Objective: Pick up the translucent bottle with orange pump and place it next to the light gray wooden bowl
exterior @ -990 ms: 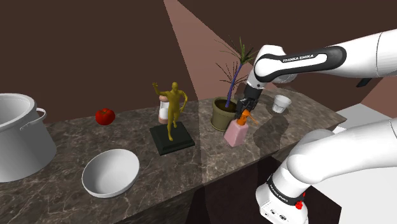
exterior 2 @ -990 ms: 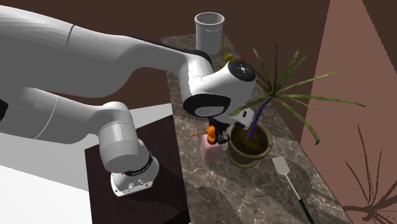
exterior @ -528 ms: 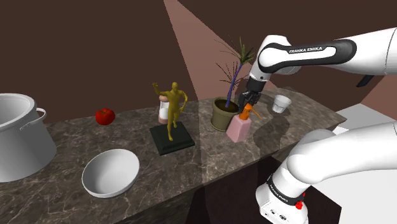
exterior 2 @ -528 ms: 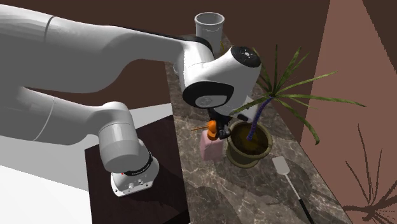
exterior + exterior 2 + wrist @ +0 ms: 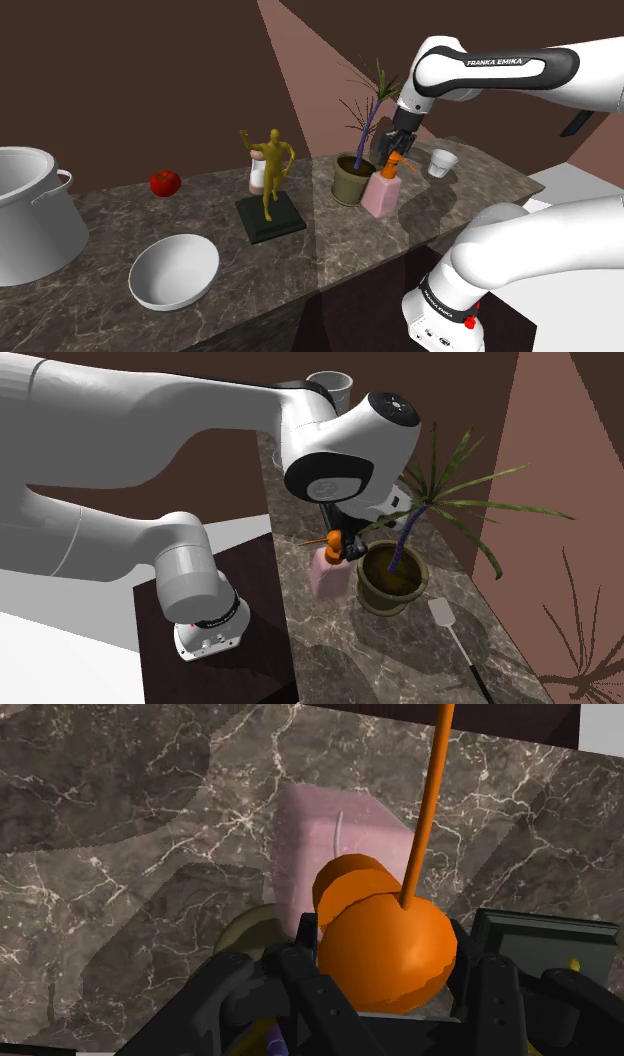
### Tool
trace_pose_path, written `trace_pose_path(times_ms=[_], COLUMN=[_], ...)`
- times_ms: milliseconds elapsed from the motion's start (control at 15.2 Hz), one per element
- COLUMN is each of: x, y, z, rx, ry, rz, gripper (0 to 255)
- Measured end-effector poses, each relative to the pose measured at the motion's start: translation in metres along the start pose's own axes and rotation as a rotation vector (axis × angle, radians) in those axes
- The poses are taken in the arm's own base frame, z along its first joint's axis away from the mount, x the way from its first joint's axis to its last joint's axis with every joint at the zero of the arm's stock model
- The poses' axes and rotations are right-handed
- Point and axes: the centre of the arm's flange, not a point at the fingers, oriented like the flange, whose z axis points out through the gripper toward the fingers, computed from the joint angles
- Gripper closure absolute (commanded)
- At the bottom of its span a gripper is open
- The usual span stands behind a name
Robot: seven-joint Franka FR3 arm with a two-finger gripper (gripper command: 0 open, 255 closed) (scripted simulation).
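Observation:
My gripper (image 5: pixel 394 158) is shut on the orange pump (image 5: pixel 393 166) of a pale pink translucent bottle (image 5: pixel 380 196). The bottle hangs upright, a little above the dark marble counter (image 5: pixel 330 250), just beside the potted plant (image 5: pixel 351 179). In the second exterior view the gripper (image 5: pixel 340 546) clasps the pump (image 5: pixel 333 543) over the bottle's body (image 5: pixel 327 573). In the wrist view the fingers (image 5: pixel 300 989) clamp the round orange pump (image 5: pixel 385 949), whose thin spout points away, with the pink body (image 5: pixel 320 844) beneath. The light grey bowl (image 5: pixel 174 271) sits near the counter's front edge, far toward the shoulder view's left.
A golden figurine (image 5: pixel 271 178) on a black base and a small bottle (image 5: pixel 257 179) behind it stand between plant and bowl. Also on the counter are a red tomato (image 5: pixel 165 182), a large grey pot (image 5: pixel 28 215), a white cup (image 5: pixel 443 162) and a spatula (image 5: pixel 455 642).
The gripper has risen with the bottle and carried it slightly toward the shoulder view's right, lifting it off the counter. The other objects have not moved.

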Motion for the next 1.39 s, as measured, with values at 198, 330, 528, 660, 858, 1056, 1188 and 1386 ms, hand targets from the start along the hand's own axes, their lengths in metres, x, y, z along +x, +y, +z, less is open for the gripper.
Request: trace_pose_path(times_ms=[198,330,528,660,858,1056,1188,1386], x=[-0.001,-0.001,-0.002,-0.003,-0.004,-0.006,-0.006,-0.006], y=[-0.002,-0.005,-0.006,-0.007,-0.008,-0.012,-0.013,-0.015], z=[-0.018,-0.028,-0.042,-0.052,-0.068,-0.083,-0.095,-0.111], rx=[0.0,0.0,0.0,0.0,0.0,0.0,0.0,0.0], ry=[0.0,0.0,0.0,0.0,0.0,0.0,0.0,0.0], rz=[0.0,0.0,0.0,0.0,0.0,0.0,0.0,0.0], gripper=[255,255,255,255,255,255,255,255])
